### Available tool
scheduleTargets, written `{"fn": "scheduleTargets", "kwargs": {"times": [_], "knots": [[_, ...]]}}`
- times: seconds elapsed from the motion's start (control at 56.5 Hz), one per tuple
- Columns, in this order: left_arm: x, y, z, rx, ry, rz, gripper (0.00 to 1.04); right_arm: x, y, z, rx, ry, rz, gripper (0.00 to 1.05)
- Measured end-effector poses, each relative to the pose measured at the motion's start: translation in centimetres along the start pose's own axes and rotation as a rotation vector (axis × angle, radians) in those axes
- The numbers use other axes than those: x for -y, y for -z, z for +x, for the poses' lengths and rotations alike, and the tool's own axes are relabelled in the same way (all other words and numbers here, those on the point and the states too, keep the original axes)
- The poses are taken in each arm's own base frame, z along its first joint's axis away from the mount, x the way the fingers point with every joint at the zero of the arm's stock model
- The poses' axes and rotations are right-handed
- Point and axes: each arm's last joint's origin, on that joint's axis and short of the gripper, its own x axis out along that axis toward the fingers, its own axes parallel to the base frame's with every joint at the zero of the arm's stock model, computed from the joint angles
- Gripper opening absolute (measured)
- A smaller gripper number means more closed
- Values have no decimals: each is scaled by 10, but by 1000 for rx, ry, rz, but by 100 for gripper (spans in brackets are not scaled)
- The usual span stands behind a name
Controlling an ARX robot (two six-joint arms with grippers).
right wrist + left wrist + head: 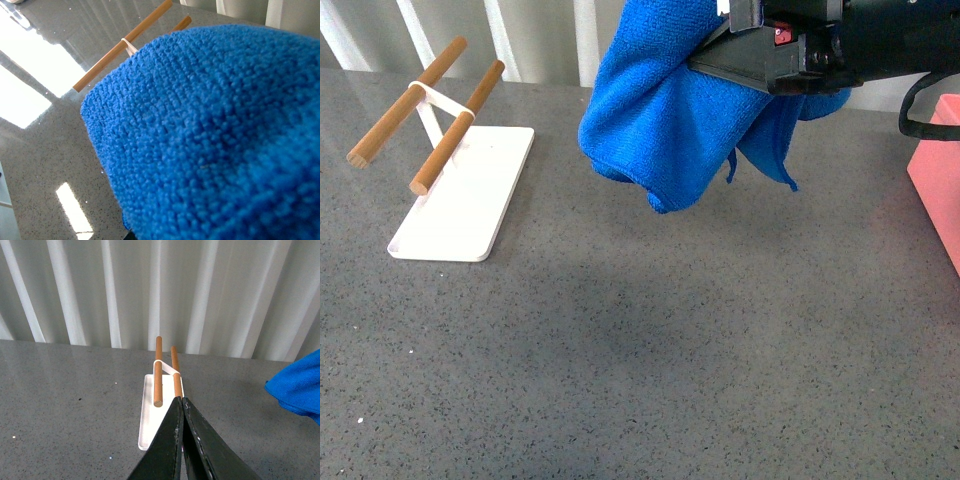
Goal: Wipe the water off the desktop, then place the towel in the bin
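The towel (pixel 660 120) is held clear of the desktop (pixel 640 400). It hangs bunched at twelve o'clock in the front view, clamped in the right gripper (pixel 745 55), whose fingertips are buried in the cloth. The bin (pixel 942 170) is seen at three o'clock, well apart from the towel and partly cut off by the frame. A white tray (pixel 470 215) with two wooden rods (pixel 440 152) is set on the desktop at ten o'clock. The left gripper (pixel 180 404) is pressed closed on nothing and is pointed toward the tray.
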Motion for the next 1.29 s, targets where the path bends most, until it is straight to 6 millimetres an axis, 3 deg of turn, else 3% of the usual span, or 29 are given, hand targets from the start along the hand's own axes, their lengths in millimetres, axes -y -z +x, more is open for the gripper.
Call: {"fn": "scheduleTargets", "kwargs": {"times": [0.796, 1.062, 1.15, 1.292], "knots": [[0, 3, -17, -6, 1, 0, 4, -3, -2, -2, -2, 10, -10, 5], [0, 3, -17, -6, 0, 0, 48, -4, -6, -10, -22, 70, -28, 5], [0, 3, -17, -6, 0, 0, 62, -1, -21, -18, -29, 162, -52, 5], [0, 3, -17, -6, 0, 0, 88, 14, -65, -44, -97, 451, -148, 5]]}}
